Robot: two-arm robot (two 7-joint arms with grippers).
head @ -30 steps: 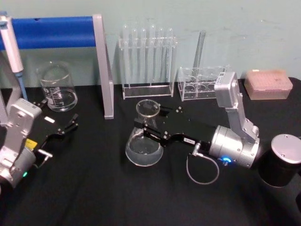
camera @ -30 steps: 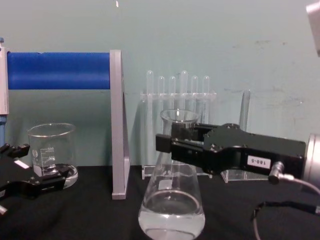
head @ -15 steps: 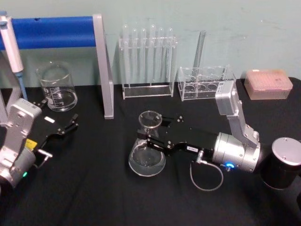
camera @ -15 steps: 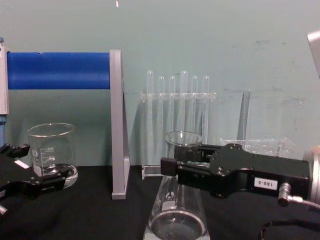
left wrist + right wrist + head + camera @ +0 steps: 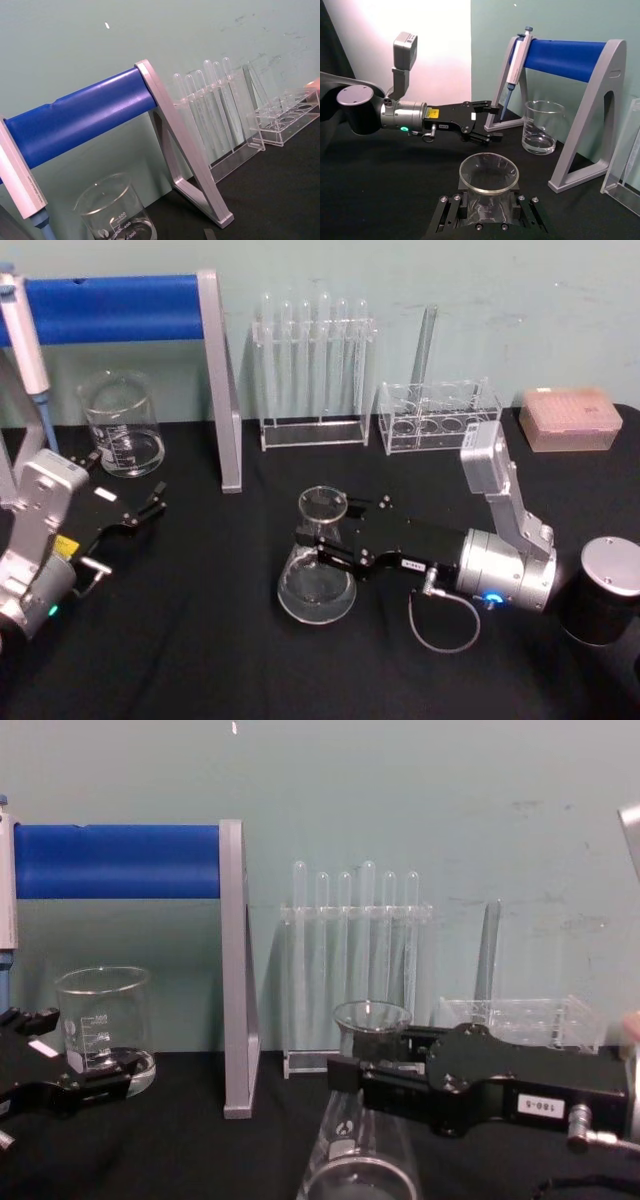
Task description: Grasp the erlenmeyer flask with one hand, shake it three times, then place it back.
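Containers first. Back left, the glass beaker (image 5: 122,430) stands upright on the black surface (image 5: 200,650), under the blue-barred pipette stand (image 5: 120,308). The right wrist view shows a shallow layer of clear liquid in its bottom.

Mid-surface, the erlenmeyer flask (image 5: 318,565) is upright, in front of the test tube rack (image 5: 312,380) and to the right of the stand's grey leg. Its wide base looks pale, maybe a little clear liquid, but I can't tell for sure. The base is down at the surface; I can't tell whether it touches.

The test tube rack holds a row of upright clear tubes, contents not readable. Right of it, a low clear rack (image 5: 432,418) has one tall tube (image 5: 428,345) standing in it. A pinkish box (image 5: 568,418) sits back right. A black joint of my right arm, with a silver cap (image 5: 603,590), is at the near right edge.

Claws. The left claw (image 5: 150,503) sits low on the left side, just in front of the beaker, with its fingers spread and touching nothing.

The right claw (image 5: 316,543) reaches in level from the right and pinches the flask's neck just below the flared rim. My right wrist view has a finger on each side of the neck. The chest view shows a white numbered label (image 5: 540,1105) on its black body. Behind it are the silver wrist (image 5: 505,570) and a thin cable loop (image 5: 440,625) hanging near the surface.
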